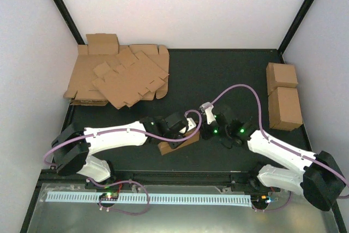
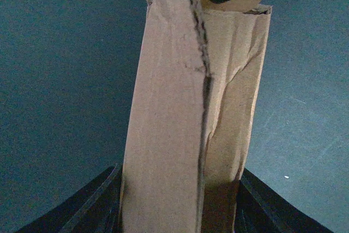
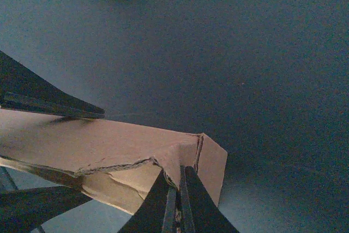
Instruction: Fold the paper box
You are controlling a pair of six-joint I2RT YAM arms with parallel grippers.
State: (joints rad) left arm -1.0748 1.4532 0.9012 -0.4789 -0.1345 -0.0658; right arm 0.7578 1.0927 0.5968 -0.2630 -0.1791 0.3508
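The paper box (image 1: 177, 145) is a long, narrow brown cardboard piece held above the dark table between both arms. In the left wrist view the paper box (image 2: 180, 135) runs straight up from between my fingers (image 2: 98, 205), which are on both of its long sides, with my left gripper (image 2: 180, 203) part open around it. A torn-looking seam runs along its top face. My right gripper (image 3: 179, 177) is shut, pinching the thin cardboard wall at the far end of the paper box (image 3: 109, 145). In the top view the left gripper (image 1: 182, 129) and right gripper (image 1: 204, 131) stand close together over the box.
A heap of flat cardboard sheets (image 1: 122, 77) fills the back left corner. Two cardboard cuboids (image 1: 284, 94) stand at the right edge. The dark table (image 1: 218, 80) is walled by white panels on three sides.
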